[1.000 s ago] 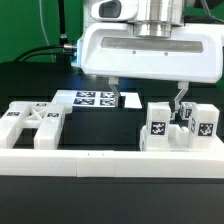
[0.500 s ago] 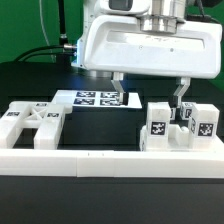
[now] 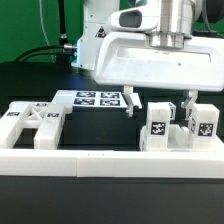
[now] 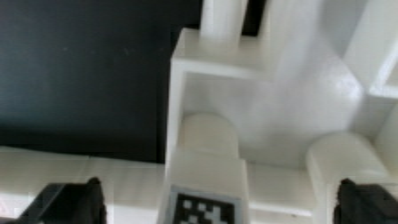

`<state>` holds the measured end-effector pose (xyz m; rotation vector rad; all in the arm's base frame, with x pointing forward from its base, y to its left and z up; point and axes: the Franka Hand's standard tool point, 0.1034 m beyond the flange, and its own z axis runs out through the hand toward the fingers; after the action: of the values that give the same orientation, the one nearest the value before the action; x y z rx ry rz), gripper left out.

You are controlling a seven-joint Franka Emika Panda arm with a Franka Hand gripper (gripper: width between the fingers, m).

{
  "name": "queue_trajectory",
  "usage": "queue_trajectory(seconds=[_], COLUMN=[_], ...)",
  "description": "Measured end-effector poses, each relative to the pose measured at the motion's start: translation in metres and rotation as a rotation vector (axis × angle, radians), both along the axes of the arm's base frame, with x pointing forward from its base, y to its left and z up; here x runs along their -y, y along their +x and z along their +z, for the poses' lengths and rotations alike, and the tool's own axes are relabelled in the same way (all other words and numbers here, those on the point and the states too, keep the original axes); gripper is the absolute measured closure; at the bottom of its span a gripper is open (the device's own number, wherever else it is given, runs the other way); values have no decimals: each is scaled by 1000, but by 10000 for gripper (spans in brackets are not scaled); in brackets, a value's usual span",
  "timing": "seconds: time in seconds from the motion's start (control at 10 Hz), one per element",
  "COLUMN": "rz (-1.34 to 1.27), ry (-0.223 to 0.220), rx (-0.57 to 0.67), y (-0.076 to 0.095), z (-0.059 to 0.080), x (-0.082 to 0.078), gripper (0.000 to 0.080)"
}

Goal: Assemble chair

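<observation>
**Chair parts:** matte white, chunky, carrying black-and-white tags. You see a tagged cluster (image 3: 157, 128) at the exterior view's right and a notched frame (image 3: 30, 125) at its left, both against the rail (image 3: 100, 160). The gripper (image 3: 160, 103) hangs over the cluster, jaws wide and closed on nothing. The wrist view shows a tagged block (image 4: 205, 150) between the fingertips (image 4: 71, 200). Bare table (image 3: 100, 125) separates cluster and frame, and the marker board (image 3: 95, 98) lies behind.

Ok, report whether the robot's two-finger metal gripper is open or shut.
Open. The gripper has its fingers spread wide over the matte white tagged chair blocks.
</observation>
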<state>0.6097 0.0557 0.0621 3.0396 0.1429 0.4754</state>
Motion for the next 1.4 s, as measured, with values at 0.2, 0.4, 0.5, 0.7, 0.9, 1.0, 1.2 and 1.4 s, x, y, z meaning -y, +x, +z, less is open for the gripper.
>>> queue_trajectory(seconds=[0.2,0.4,0.5,0.7,0.9,1.0,1.2,1.4], rz=[-2,-3,0,8,10,9,8,9], ry=[-1,-10,-18,-32,-44,-45,-48,-48], rx=[-1,9,7,7,2,-2,-7,-7], y=[0,-2,-5,-9,-13,-14,-16,-16], z=[-1,-8,-19,-35,-46,-48,-52,-52], x=[1,3,1,1,3,4,6,6], gripper=[151,151,151,151,151,151,151,278])
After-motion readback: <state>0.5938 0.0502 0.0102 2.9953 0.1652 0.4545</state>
